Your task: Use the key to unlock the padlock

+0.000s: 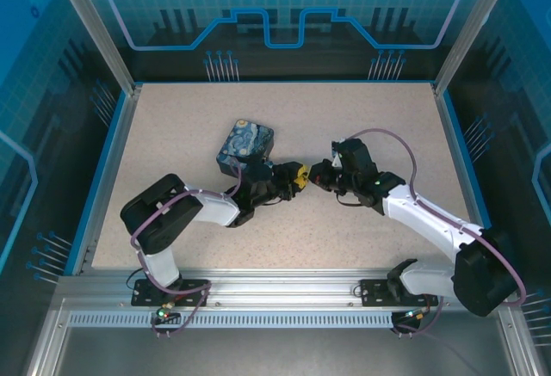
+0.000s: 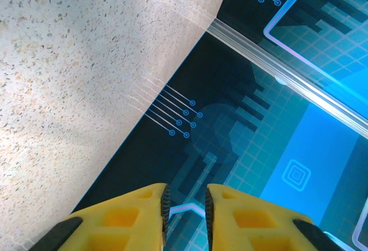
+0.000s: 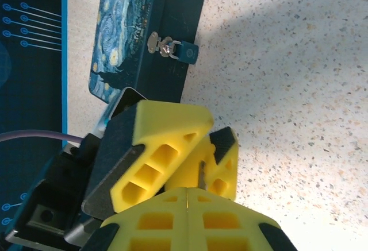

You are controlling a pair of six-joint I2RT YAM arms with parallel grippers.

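Observation:
The padlock point(image 3: 185, 51), small and bluish, hangs by its thin shackle from the silver hasp point(image 3: 155, 44) on the side of the night-sky box point(image 3: 132, 38) point(image 1: 245, 145). My left gripper point(image 1: 297, 178) point(image 2: 186, 189) sits just right of the box, open by a narrow gap with nothing visible between its pads. My right gripper point(image 1: 317, 174) point(image 3: 187, 190) meets it tip to tip, its fingers shut along a tight seam. The left gripper's yellow fingers point(image 3: 167, 147) stand right in front of it. A thin grey sliver point(image 3: 200, 176) shows between them. I cannot tell whether it is the key.
Both arms reach inward over the speckled table point(image 1: 370, 126). The box lies behind the left wrist. The table's raised blue edge point(image 1: 110, 169) and the enclosure walls ring the work area. Open tabletop lies to the far right and far left.

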